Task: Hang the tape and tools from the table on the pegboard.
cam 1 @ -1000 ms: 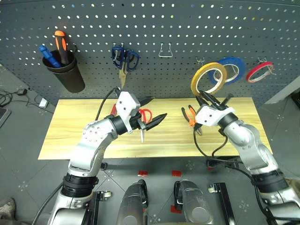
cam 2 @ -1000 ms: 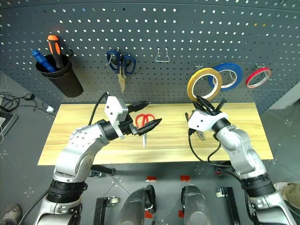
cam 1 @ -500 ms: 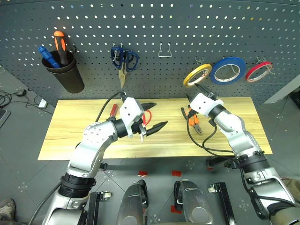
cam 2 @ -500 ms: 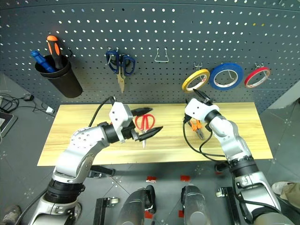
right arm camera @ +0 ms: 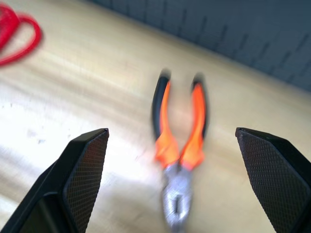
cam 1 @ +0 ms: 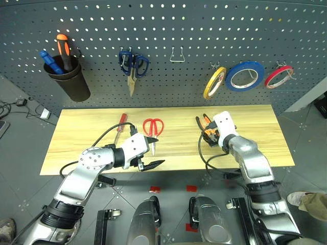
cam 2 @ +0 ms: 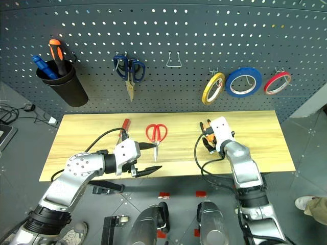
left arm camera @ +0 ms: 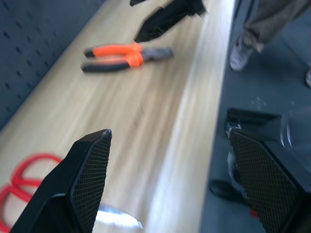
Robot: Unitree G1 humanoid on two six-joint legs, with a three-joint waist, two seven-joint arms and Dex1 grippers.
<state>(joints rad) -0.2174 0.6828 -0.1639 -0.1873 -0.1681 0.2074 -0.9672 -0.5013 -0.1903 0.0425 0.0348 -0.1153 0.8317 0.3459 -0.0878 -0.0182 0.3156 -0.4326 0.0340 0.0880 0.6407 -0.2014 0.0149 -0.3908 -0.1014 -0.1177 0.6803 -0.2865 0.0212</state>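
Observation:
The yellow tape [cam 1: 214, 82] hangs from a hook on the dark pegboard [cam 1: 204, 30], left of a blue roll. On the light-wood table [cam 1: 82, 138] lie the red-handled screwdriver [cam 1: 121, 121], the red scissors [cam 1: 152, 127] and the orange-and-black pliers [right arm camera: 179, 143]. My right gripper [right arm camera: 171, 132] is open just above the pliers, one finger on each side of them, not touching. My left gripper [cam 1: 153, 151] is open and empty, low over the table's front edge, just in front of the scissors' blade tips.
Blue tape [cam 1: 245, 75], red tape [cam 1: 279, 76], blue-handled scissors [cam 1: 133, 64] and a black cup [cam 1: 71, 81] with screwdrivers hang on the pegboard. An empty hook [cam 1: 177, 55] sits at top centre. A person's shoe [cam 1: 306, 197] stands on the floor at right.
My right gripper let go of the yellow tape, which now hangs on its hook, then dropped over the pliers and opened. My left gripper sank toward the table's front edge.

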